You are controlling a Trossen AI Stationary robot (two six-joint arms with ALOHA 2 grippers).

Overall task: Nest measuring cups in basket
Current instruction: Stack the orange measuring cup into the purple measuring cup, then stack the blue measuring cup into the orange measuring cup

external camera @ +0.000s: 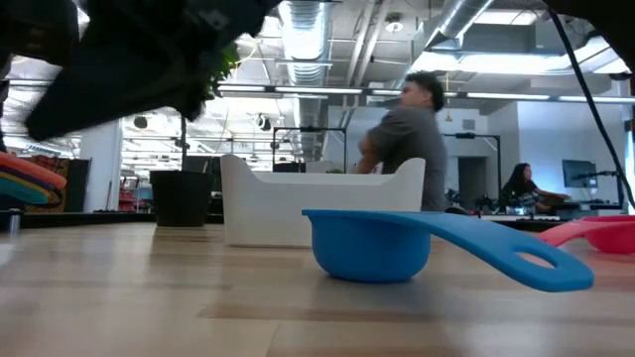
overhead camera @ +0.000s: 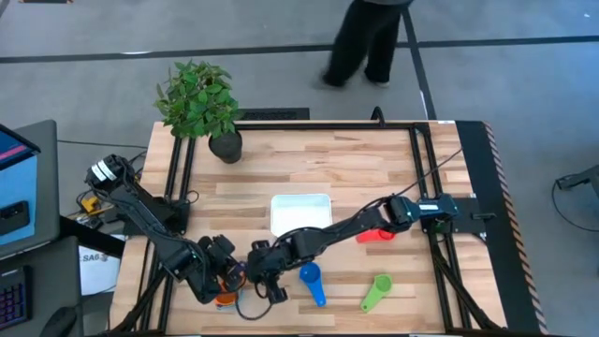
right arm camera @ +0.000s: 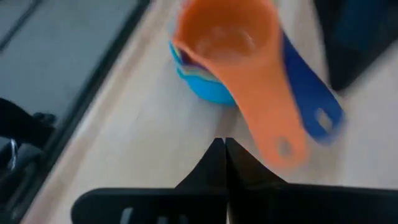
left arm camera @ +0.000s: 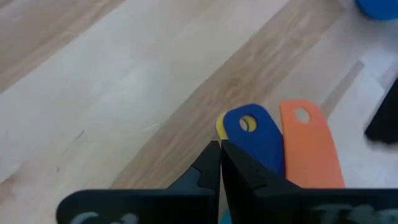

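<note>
A stack of nested measuring cups (overhead camera: 226, 300) sits near the table's near edge, left of centre. An orange cup (right arm camera: 227, 37) is on top, over a light blue one (right arm camera: 205, 87). Dark blue (left arm camera: 252, 140), yellow and orange (left arm camera: 308, 143) handles fan out from it. My left gripper (left arm camera: 220, 149) is shut, its tips by the dark blue handle's end. My right gripper (right arm camera: 224, 146) is shut too, just short of the orange handle. A blue cup (overhead camera: 311, 281), a green cup (overhead camera: 376, 292) and a red cup (overhead camera: 374, 234) lie loose on the table. The white basket (overhead camera: 301, 213) stands mid-table. My left gripper's shut fingertips (left arm camera: 233, 158) stand right at the free end of the dark blue handle (left arm camera: 239, 127). Whether they touch it I cannot tell. Nothing sits between the fingers.
A black plant pot (overhead camera: 225, 147) with a green plant stands at the far left of the table. The two arms come close together over the near left part. People show in the room beyond the table.
</note>
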